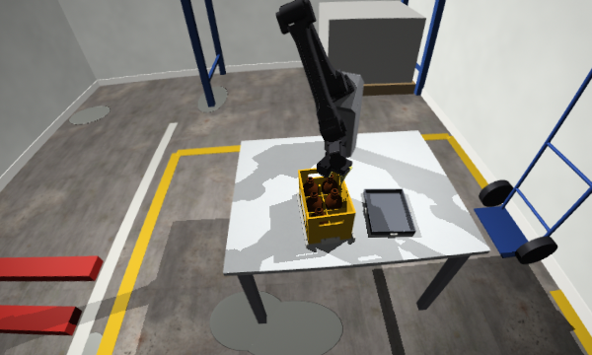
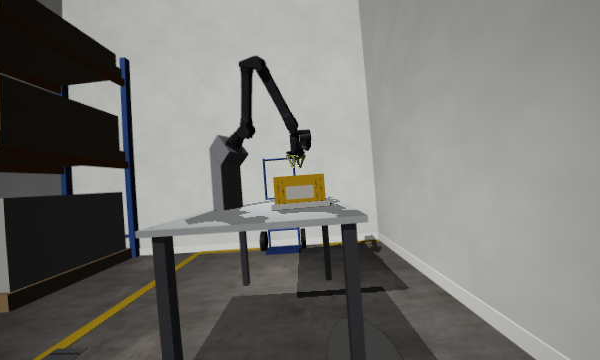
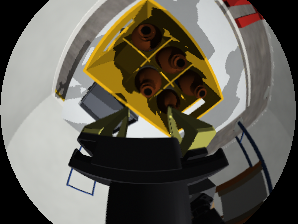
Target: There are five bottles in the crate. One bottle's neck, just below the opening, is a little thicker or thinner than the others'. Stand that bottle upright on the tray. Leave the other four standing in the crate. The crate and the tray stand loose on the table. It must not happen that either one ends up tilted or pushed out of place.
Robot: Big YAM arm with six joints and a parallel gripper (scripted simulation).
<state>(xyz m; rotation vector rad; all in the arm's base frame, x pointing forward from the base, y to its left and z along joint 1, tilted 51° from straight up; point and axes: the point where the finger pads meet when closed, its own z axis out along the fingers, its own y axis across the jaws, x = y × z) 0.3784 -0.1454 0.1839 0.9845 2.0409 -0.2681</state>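
"Brown bottles (image 1: 333,198) (image 3: 148,83), five, upright in the yellow crate (image 1: 331,228) (image 2: 319,189) (image 3: 102,70). Which is the odd neck?"

"Cannot tell. Long axes vertical, mouths up, likely so a neck can be gripped from above."

"And the gripper (image 1: 339,178) (image 2: 296,163) (image 3: 148,109)?"

"Fingers parted, holding nothing, above the crate's rim; probably kept high to compare necks without nudging it. Black tray (image 1: 392,231) (image 3: 102,102) lies flat beside, bottleless."

In the top view, we have five bottles (image 1: 333,198) (image 3: 149,84) standing in the crate (image 1: 330,228) (image 2: 300,192) (image 3: 102,70), which rests on the table (image 1: 257,256) (image 2: 220,224) (image 3: 226,112) left of the tray (image 1: 391,212) (image 3: 102,104), with the hand truck (image 1: 533,212) (image 2: 283,250) beyond the table's right side.
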